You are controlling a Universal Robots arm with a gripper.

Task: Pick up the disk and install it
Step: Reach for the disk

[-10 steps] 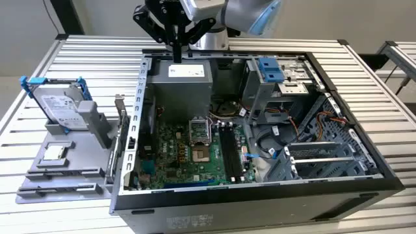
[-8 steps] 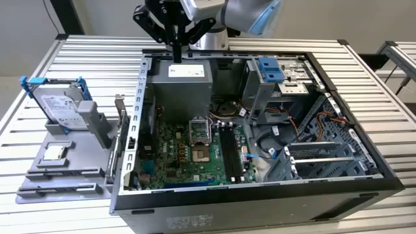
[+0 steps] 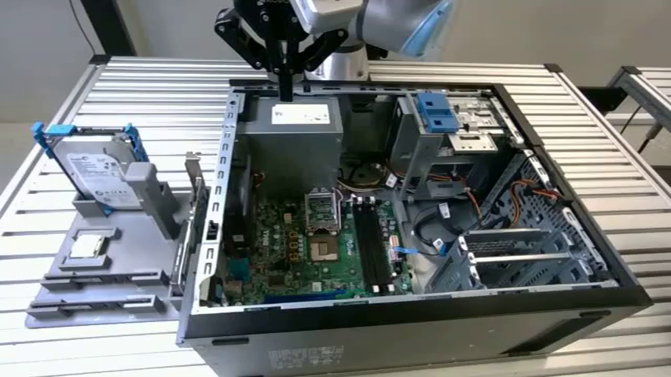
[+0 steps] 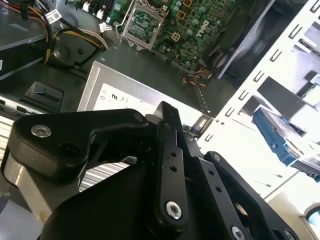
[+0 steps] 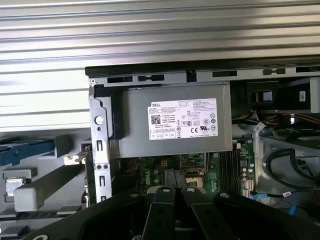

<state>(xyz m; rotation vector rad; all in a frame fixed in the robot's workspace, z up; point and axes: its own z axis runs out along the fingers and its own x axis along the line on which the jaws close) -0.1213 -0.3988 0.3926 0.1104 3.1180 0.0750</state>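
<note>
The disk (image 3: 97, 169), a silver-grey drive with a white label in a blue rail bracket, stands on edge in a grey holder on the exterior view's left, outside the computer case. Its blue rail also shows in the second wrist view (image 4: 274, 134) and in the first wrist view (image 5: 25, 151). My gripper (image 3: 285, 94) hangs over the case's far edge, above the grey power supply (image 3: 294, 133), well away from the disk. Its black fingers (image 5: 167, 196) are shut together with nothing between them.
The open computer case (image 3: 419, 310) holds a green motherboard (image 3: 314, 243), cables and a drive bay with a blue latch piece (image 3: 435, 114). A grey fixture (image 3: 115, 275) beside the case carries a small square silver chip (image 3: 89, 245). Everything rests on a slatted metal table (image 3: 157, 86).
</note>
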